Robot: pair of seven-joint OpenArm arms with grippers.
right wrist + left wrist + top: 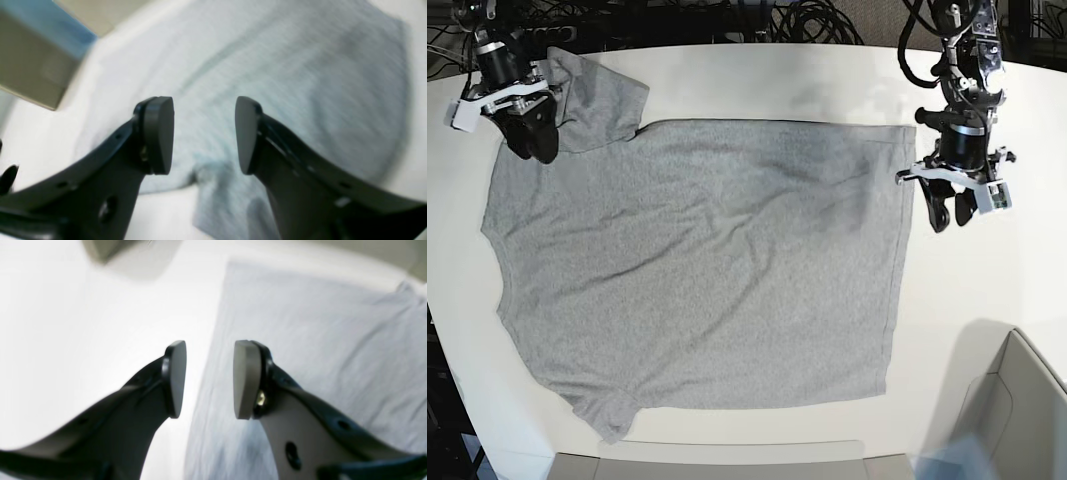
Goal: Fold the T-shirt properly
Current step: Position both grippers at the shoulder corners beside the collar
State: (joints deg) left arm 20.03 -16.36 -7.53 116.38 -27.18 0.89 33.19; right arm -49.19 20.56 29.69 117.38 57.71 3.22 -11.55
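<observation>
In the left wrist view, your left pincer [209, 380] is released, its flat grey pads [246, 380] straddling the straight side edge of the T-shirt [317, 346], which suggests it is lined up to pinch that hem; the heather-grey knit lies soft and lightly rippled on the glossy white surface [83, 340]. In the right wrist view, your right pincer [204, 135] is also released and empty, poised over the blurred cloth [283, 73] near a sleeve seam. In the base view, the T-shirt [697, 270] lies spread flat, plain side up, across the surface [967, 290], with the right pincer [532, 135] at one sleeve corner and the left pincer [947, 210] just beside the hem.
</observation>
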